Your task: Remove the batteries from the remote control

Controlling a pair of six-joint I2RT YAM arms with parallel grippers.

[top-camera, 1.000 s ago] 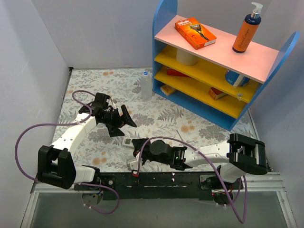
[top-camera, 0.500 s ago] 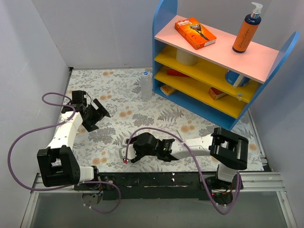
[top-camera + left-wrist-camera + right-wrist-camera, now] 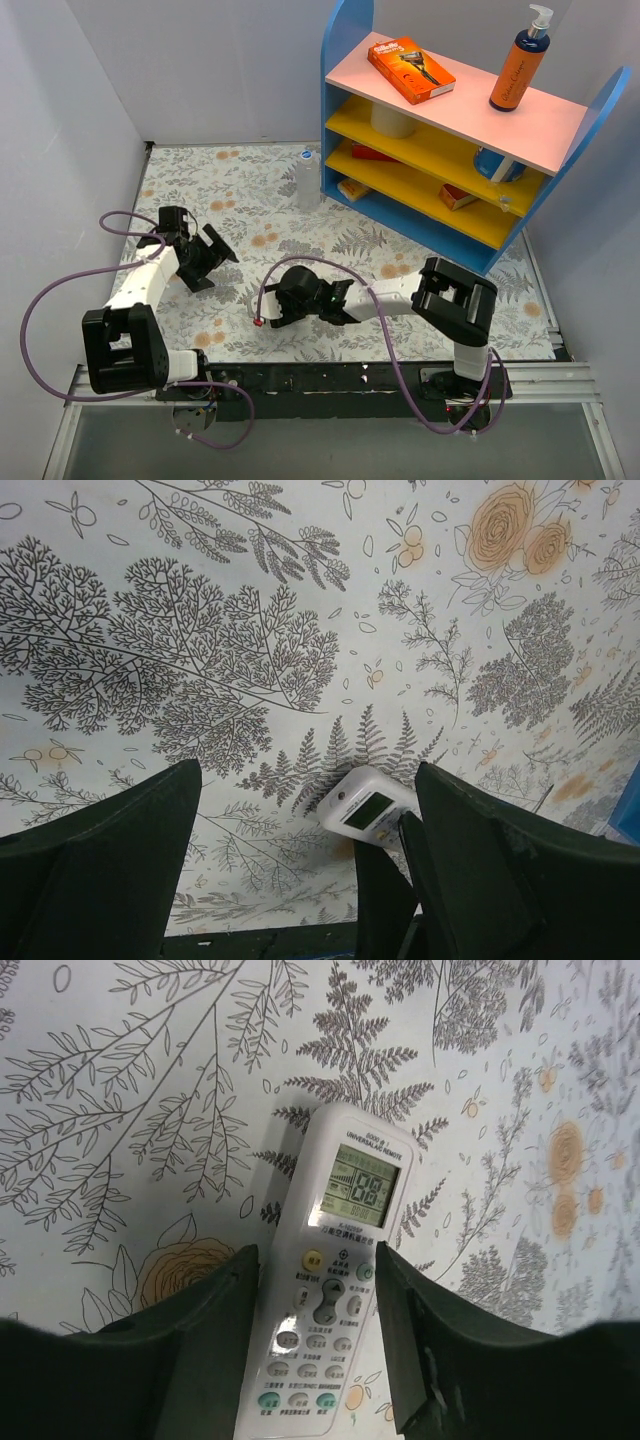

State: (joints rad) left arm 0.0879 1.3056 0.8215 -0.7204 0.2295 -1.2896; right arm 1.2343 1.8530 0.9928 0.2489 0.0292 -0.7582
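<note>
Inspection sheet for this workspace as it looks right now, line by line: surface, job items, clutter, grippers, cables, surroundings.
Surface: floral tablecloth, lying flat.
Job's things: remote control lies face up, display and buttons showing; batteries: nothing seen.
Clutter: clear bottle stands beside the shelf unit; orange box and pump bottle sit on its top shelf.
Grippers: left gripper is open and holds nothing; right gripper straddles the remote control, grip not certain.
Cables: purple cables loop beside both arms.
Surroundings: grey walls on three sides.
</note>
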